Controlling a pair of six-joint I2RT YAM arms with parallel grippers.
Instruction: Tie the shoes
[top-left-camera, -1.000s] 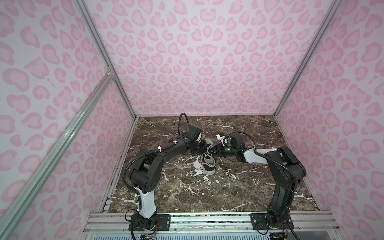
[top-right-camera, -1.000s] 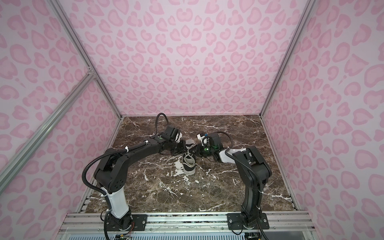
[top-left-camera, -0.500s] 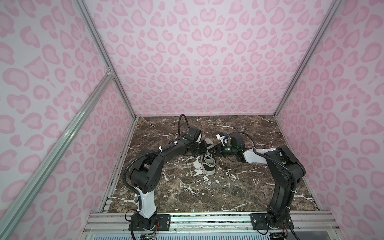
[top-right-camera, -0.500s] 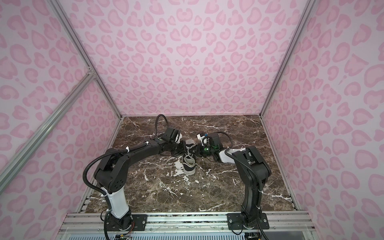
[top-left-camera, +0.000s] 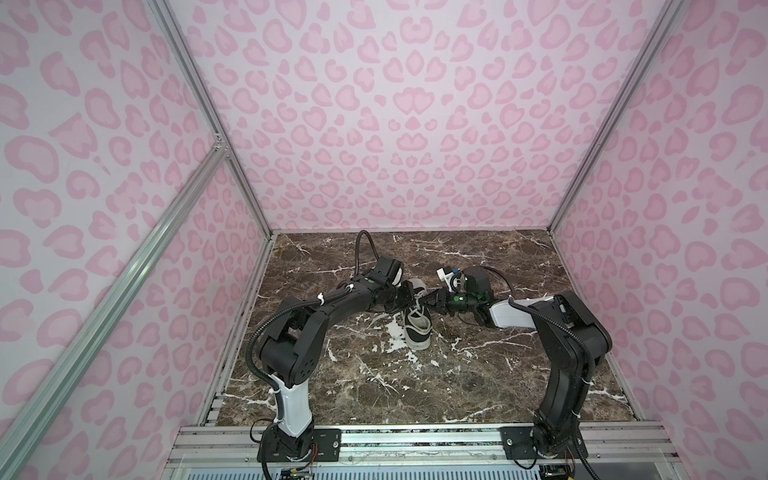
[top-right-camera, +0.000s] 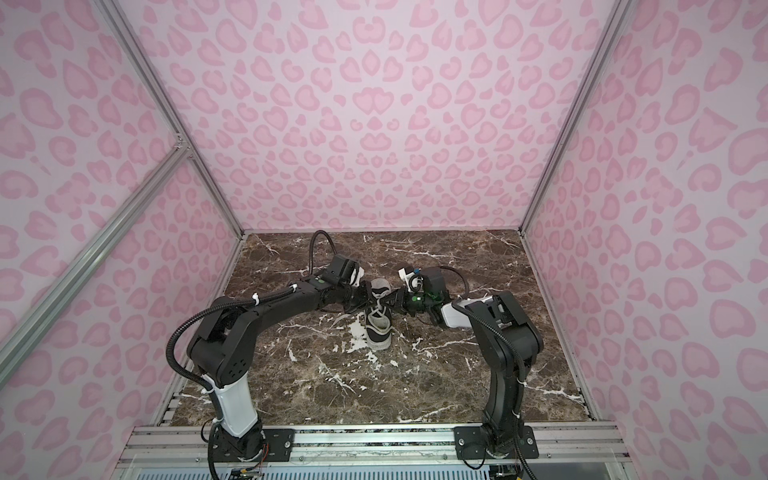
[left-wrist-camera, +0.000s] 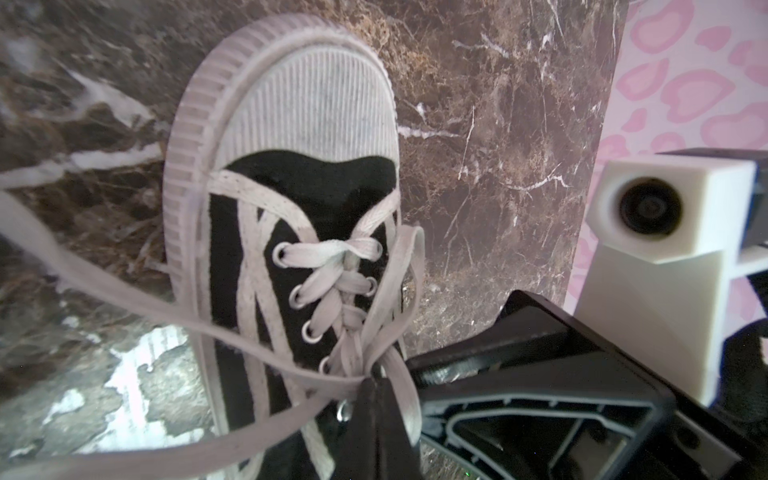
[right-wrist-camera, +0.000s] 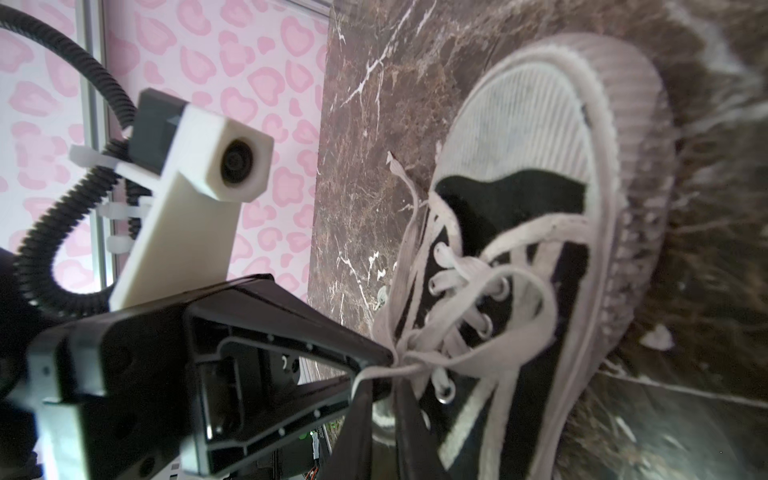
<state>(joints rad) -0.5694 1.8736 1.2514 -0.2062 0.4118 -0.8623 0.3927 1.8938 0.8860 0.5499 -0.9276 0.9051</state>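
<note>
One black sneaker (top-left-camera: 417, 328) (top-right-camera: 379, 328) with a white toe cap stands mid-table, its toe toward the back wall. Both grippers meet over its upper eyelets. In the left wrist view my left gripper (left-wrist-camera: 376, 384) is shut on the off-white laces (left-wrist-camera: 332, 286) where several strands bunch together, and one loose strand (left-wrist-camera: 124, 299) trails off sideways. The right wrist view shows my right gripper (right-wrist-camera: 380, 384) pinching a lace (right-wrist-camera: 478, 316) at its tips, with a narrow slit between the fingers behind the pinch. In both top views the grippers (top-left-camera: 409, 297) (top-left-camera: 428, 300) nearly touch tip to tip.
The brown marble tabletop (top-left-camera: 457, 374) has white patches beside the shoe. Pink patterned walls (top-left-camera: 395, 124) close in three sides, and an aluminium rail (top-left-camera: 415, 440) carries the arm bases in front. Each wrist view shows the other gripper's body (left-wrist-camera: 540, 395) (right-wrist-camera: 249, 353) close by.
</note>
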